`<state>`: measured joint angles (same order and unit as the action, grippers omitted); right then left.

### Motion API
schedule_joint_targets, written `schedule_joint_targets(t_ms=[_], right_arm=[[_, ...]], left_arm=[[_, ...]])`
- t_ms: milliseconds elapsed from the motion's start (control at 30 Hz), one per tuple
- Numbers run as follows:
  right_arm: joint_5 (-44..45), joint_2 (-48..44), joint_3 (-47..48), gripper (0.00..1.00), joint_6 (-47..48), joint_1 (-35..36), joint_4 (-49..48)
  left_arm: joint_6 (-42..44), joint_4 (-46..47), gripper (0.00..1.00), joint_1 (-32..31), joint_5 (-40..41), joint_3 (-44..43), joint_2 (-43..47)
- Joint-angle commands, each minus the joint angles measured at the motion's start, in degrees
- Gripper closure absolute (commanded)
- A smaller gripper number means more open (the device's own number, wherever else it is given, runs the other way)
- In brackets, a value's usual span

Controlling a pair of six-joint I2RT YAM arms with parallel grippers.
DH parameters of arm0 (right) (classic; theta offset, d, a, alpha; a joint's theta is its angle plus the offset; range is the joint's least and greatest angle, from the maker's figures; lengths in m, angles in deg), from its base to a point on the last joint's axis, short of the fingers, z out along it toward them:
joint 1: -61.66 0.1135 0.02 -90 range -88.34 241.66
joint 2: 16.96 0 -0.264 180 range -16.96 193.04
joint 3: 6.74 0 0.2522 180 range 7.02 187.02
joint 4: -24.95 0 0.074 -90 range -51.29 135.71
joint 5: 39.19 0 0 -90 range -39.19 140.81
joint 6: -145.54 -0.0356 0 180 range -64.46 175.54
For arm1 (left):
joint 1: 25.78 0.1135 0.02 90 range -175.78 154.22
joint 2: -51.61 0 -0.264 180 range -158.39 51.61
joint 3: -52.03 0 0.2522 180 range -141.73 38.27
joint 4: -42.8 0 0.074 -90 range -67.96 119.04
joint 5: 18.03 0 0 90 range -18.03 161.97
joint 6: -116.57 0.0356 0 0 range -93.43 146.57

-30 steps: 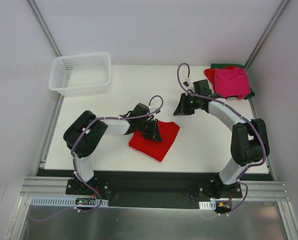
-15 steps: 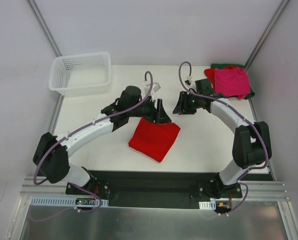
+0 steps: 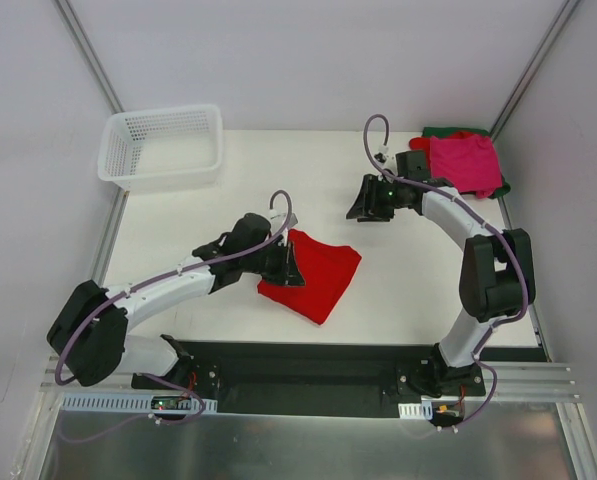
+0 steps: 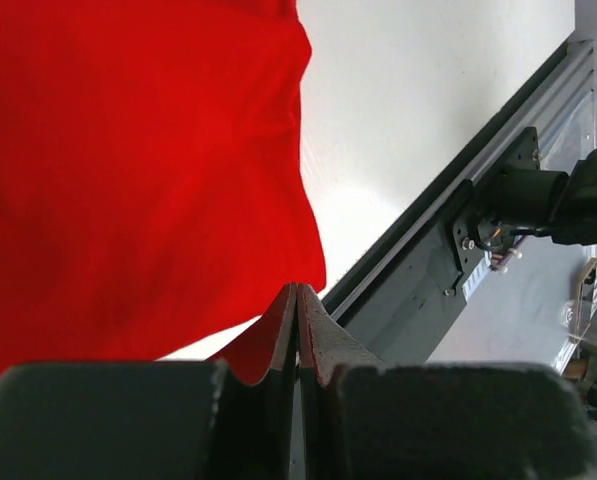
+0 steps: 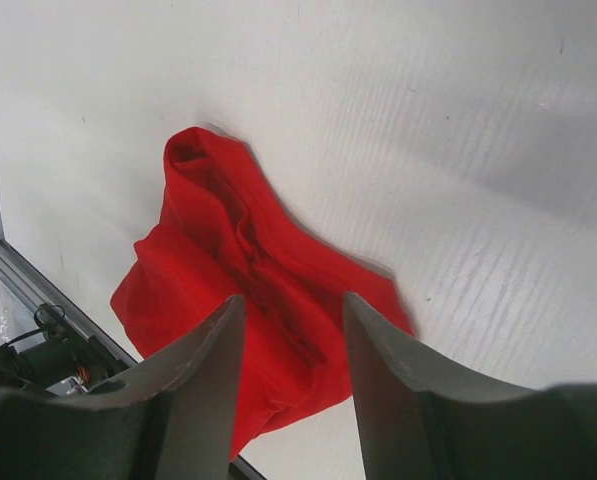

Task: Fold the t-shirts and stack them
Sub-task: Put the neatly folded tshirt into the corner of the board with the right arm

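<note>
Right now the red shirt [image 3: 320, 278] lies folded into a rough square on the table [image 3: 408, 290], near the front edge and a little left of centre. The left gripper [image 3: 290, 268] hangs above the shirt's left edge, and the left wrist view shows its jaws pressed together with the tips right at the hem. I cannot tell whether any cloth is caught between them. The right gripper [image 3: 361, 208] hangs above bare table, beyond the shirt and to its right, well apart from it. Its jaws stand about halfway apart with nothing between them, and through the gap the right wrist view shows the red shirt down on the table. In the far right corner a pink shirt [image 3: 465, 163] rests on top of a green shirt [image 3: 440, 131], with some red cloth [image 3: 419, 150] showing at the pink one's left side. A white mesh basket [image 3: 158, 172] stands at the far left corner, well apart from both arms
</note>
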<state>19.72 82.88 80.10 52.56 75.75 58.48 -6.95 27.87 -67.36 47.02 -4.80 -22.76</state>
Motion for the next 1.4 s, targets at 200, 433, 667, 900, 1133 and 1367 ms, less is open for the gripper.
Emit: schedule_joint_targets(t_ms=[200, 433, 667, 900, 1133, 1367], right_arm=[[-1.16, -5.16, -3.2, 0.52, -4.3, 0.06, -1.84], [0.07, -11.76, -8.3, 0.51, -5.98, 0.06, -0.44], [2.09, -15.45, -9.97, 0.51, -4.92, 0.06, 2.73], [3.4, -18.0, -11.03, 0.46, -5.63, -0.02, 4.57], [3.76, -19.85, -15.59, 0.37, -8.09, 0.06, 3.1], [0.51, -21.26, -25.78, 0.32, -15.38, 0.06, -7.45]], left_arm=[[1.87, 1.43, 1.0, -1.13, 2.1, -2.1, -7.36], [6.0, 3.45, 1.0, -1.04, -4.74, -10.53, -18.17], [7.24, 7.67, 1.0, -1.04, -9.67, -15.55, -28.1], [6.36, 8.73, 1.0, 0.09, -9.51, -18.45, -36.01], [3.55, 11.1, 1.0, 3.26, -8.1, -19.16, -37.16], [2.84, 11.45, 1.0, 6.51, -7.75, -19.77, -36.64]])
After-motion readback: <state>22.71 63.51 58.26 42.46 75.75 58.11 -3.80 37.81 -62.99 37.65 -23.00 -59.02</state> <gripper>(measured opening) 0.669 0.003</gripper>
